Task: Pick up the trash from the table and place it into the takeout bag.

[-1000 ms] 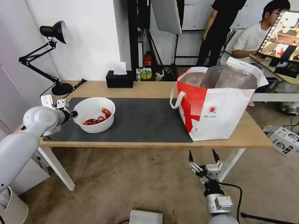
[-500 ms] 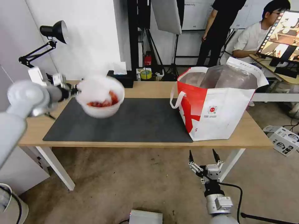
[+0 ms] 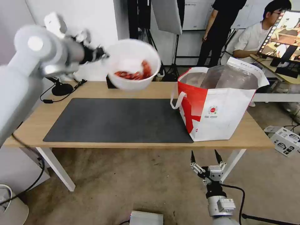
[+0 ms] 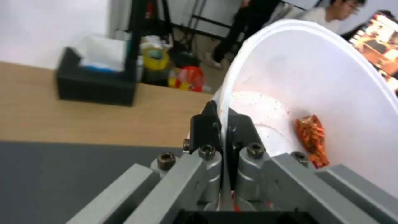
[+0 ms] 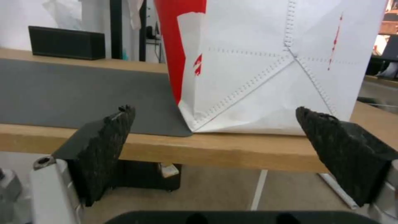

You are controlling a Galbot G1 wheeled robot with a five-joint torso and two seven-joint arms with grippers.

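Now the left pincer (image 3: 101, 55) is clamped on the rim of the white bowl (image 3: 134, 67) of red shell scraps, holding it in the air above the counter (image 3: 143, 90), beside the takeout bag (image 3: 218, 103). The right pincer (image 3: 203, 156) is held in front of the counter's edge, fingers apart.

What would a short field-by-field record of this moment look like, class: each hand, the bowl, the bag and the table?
left hand: shut on the rim of the white bowl, held up in the air
white bowl: above the table's far side, left of the bag, red shell scraps inside
takeout bag: upright on the table's right end, mouth open
right hand: open, low in front of the table's near edge, holding nothing
table: dark grey mat, black tissue box at the back
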